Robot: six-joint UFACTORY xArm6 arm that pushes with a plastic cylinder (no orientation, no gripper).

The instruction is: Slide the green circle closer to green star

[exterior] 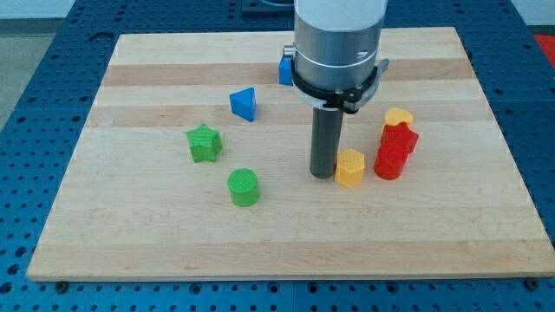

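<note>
The green circle (244, 186) lies on the wooden board left of centre, towards the view's bottom. The green star (204, 143) lies up and to the left of it, a short gap apart. My tip (323, 175) rests on the board to the right of the green circle, well apart from it, and right beside the left side of a yellow hexagon block (349, 168).
A blue triangle-like block (244, 103) lies above the green star. A blue block (284, 69) is partly hidden behind the arm. A red block (391, 161), another red block (400, 137) and a yellow heart (399, 116) cluster at the right. The board's edge (286, 276) runs along the bottom.
</note>
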